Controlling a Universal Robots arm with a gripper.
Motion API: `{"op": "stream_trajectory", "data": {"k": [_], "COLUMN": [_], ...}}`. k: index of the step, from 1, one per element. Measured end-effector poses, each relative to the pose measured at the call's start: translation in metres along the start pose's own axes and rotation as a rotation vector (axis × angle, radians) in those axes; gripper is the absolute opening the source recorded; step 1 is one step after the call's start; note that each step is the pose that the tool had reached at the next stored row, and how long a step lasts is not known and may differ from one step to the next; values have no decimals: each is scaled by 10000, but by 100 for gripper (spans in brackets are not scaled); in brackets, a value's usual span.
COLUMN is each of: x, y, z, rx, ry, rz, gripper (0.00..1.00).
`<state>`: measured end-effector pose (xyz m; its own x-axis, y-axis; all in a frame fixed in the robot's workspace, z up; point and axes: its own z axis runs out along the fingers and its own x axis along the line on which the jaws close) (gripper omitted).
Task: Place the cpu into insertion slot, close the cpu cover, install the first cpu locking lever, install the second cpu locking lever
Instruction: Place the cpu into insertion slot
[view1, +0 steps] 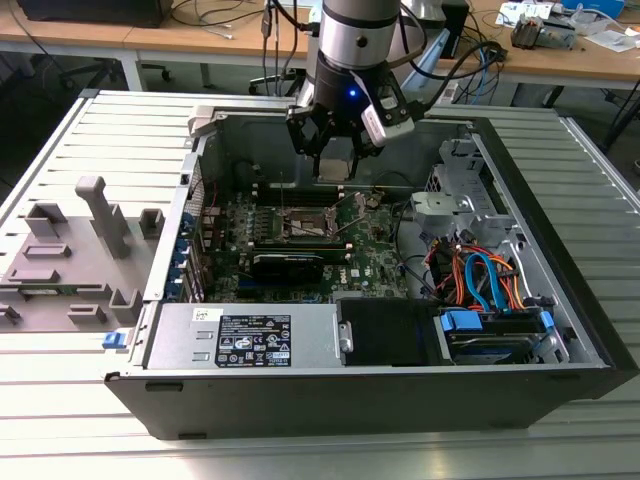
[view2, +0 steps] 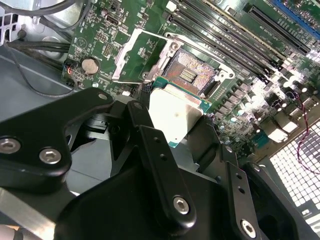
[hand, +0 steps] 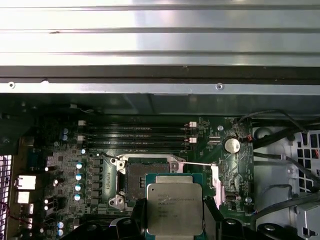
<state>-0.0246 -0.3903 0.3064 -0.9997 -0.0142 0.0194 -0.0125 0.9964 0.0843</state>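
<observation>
My gripper (view1: 338, 162) hangs inside the open computer case, above the motherboard (view1: 300, 250), and is shut on the cpu. The cpu (view2: 175, 116) is a flat square chip with a pale metal top, gripped by its edges between black fingers (view2: 150, 142). It hovers just short of the insertion slot (view2: 192, 75), whose contact field lies bare. In the first wrist view the cpu (hand: 174, 209) overlaps the near edge of the slot (hand: 144, 175). The cpu cover (view2: 137, 55), a silvery frame plate, is swung open beside the slot. A thin locking lever (hand: 200, 164) stands free along the slot.
Memory slots (hand: 135, 134) run behind the socket, and a coin cell (hand: 231, 145) sits to one side. The case wall (view1: 205, 150) encloses the board. A power supply (view1: 250, 340) and drive bay with orange and blue cables (view1: 480, 280) lie nearer. A grey fixture (view1: 70, 250) stands at the exterior view's left.
</observation>
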Motion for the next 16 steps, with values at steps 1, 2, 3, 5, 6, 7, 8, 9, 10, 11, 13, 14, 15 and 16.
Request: {"op": "stream_trajectory", "data": {"k": [1, 2, 3, 5, 6, 7, 8, 9, 10, 11, 13, 14, 15, 16], "x": [0, 0, 0, 0, 0, 0, 0, 0, 0, 0, 0, 0, 0, 0], "y": [-2, -3, -4, -6, -7, -8, -9, -10, -12, -15, -18, -19, -20, -21], "z": [2, 4, 5, 8, 9, 10, 11, 13, 14, 15, 16, 17, 18, 20], "rx": [3, 5, 7, 12, 14, 15, 18, 17, 16, 17, 19, 19, 20, 20], "ry": [0, 0, 0, 0, 0, 0, -1, -1, -1, -1, 0, 0, 0, 0], "rz": [0, 0, 0, 0, 0, 0, 0, 0, 0, 0, 1, 1, 1, 1], "gripper": [55, 55, 55, 55, 55, 55, 55, 55, 55, 55, 55, 55, 55, 55]}}
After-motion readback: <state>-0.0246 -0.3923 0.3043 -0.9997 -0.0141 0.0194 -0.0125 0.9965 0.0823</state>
